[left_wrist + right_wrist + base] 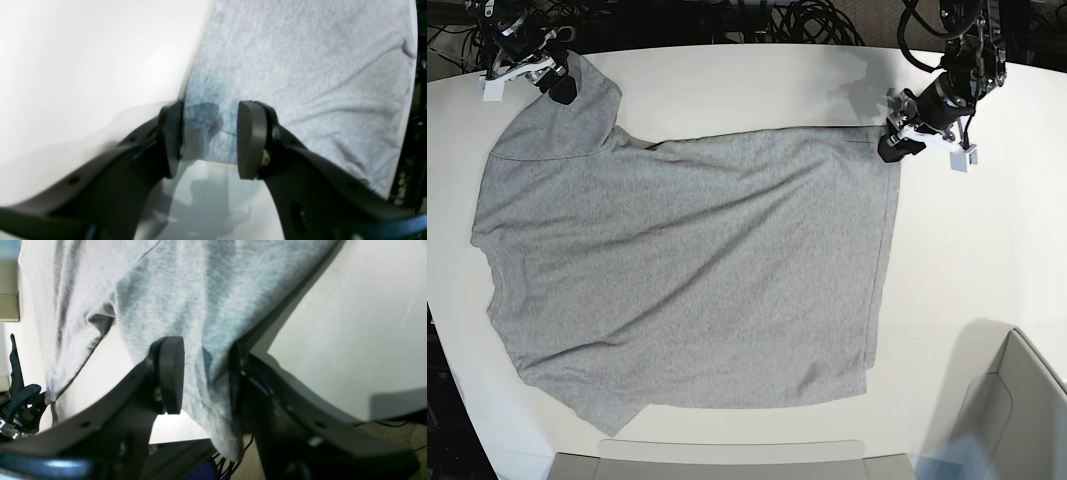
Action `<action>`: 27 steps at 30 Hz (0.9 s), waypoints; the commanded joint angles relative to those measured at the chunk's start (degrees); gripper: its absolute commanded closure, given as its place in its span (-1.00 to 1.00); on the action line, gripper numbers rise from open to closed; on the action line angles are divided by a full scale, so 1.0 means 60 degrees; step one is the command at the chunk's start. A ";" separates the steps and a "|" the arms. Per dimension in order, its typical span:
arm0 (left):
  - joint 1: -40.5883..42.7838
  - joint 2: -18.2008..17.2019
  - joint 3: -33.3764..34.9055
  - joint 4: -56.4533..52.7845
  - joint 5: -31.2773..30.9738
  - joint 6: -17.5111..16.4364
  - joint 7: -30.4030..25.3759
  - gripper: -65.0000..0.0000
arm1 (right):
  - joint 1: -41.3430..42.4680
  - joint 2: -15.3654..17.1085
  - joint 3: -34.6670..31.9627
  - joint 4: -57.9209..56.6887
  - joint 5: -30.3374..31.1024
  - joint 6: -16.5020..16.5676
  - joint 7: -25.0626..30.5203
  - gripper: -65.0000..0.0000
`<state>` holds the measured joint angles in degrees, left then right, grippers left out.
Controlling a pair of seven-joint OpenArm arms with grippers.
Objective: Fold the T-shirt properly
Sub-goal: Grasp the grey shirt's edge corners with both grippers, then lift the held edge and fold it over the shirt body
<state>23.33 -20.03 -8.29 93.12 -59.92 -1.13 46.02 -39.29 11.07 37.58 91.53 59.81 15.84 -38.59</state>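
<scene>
The light grey T-shirt (687, 270) lies spread on the white table (967, 250), plain side up, with no lettering showing. My left gripper (895, 140) is at the shirt's far right corner. In the left wrist view the left gripper (210, 140) is open, its pads (252, 140) apart, and the T-shirt (300, 66) corner is lifted off the table between them. My right gripper (562, 85) is at the far left sleeve. In the right wrist view the right gripper (205, 376) is open with a hanging fold of the T-shirt (183, 290) between its fingers (170, 373).
A grey box (1017, 400) stands at the near right corner, and a flat grey tray edge (707, 460) runs along the near side. Black cables (807, 20) lie behind the table's far edge. The table is straight at its left side.
</scene>
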 commanded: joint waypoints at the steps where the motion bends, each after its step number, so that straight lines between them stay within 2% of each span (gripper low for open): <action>1: -0.0028 -0.0039 0.0188 -0.0011 0.0265 0.0224 0.0279 0.20 | -0.0023 0.0096 0.0029 0.0138 -0.0013 -0.0068 0.0006 0.35; 4: -0.0087 -0.0009 0.0481 -0.0026 0.0280 0.0224 0.0176 0.37 | 0.0167 0.0067 0.0015 0.0299 -0.0276 -0.0068 -0.0037 0.50; 9: -0.0248 -0.0009 0.0452 -0.0040 0.0294 0.0254 0.0176 0.87 | 0.0431 -0.0197 0.0015 0.0753 -0.1683 -0.0068 -0.0023 1.00; 10: -0.0218 -0.0039 0.0437 -0.0055 0.0294 0.0254 0.0176 0.97 | 0.0431 -0.0241 0.0015 0.0914 -0.1917 -0.0068 -0.0023 1.00; 16: 0.0280 -0.0009 -0.0486 0.0179 0.0251 0.0224 0.0176 1.00 | -0.0009 -0.0373 0.0161 0.1969 -0.2489 -0.0082 0.0006 1.00; 24: 0.1218 -0.0053 -0.1746 0.1352 0.0236 0.0210 0.0279 1.00 | -0.0785 -0.0973 0.1128 0.3141 -0.2533 -0.0082 0.0021 1.00; 27: 0.1467 -0.0083 -0.2346 0.1425 0.0236 0.0210 0.0308 1.00 | -0.1108 -0.1003 0.1348 0.3493 -0.2474 -0.0068 0.0021 1.00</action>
<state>31.57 -19.53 -21.61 100.71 -58.46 -0.01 48.53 -45.39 4.49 45.06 111.48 44.12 15.00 -39.66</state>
